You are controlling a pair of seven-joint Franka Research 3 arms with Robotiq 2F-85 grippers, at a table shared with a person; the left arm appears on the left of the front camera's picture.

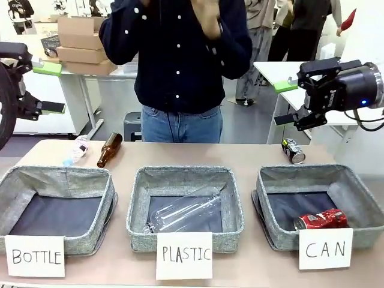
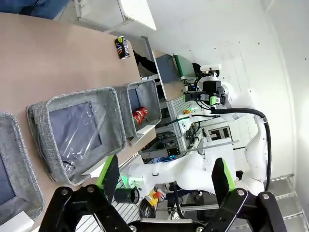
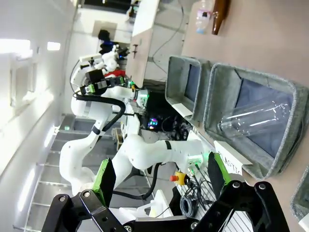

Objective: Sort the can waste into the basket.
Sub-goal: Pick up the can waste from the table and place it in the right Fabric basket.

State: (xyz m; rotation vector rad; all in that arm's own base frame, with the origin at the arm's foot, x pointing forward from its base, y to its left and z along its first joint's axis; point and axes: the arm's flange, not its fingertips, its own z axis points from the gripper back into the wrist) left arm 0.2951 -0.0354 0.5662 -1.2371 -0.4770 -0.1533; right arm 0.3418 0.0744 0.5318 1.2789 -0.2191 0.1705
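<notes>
Bright even indoor light, blown-out white walls, wrist views bent at edges.

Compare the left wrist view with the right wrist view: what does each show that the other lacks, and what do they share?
Left wrist view, not the right: the black can on the table, and the red can inside the CAN basket. Right wrist view, not the left: the brown glass bottle and a small clear bottle lying on the table. Both: the middle basket holding a large clear plastic bottle.
</notes>
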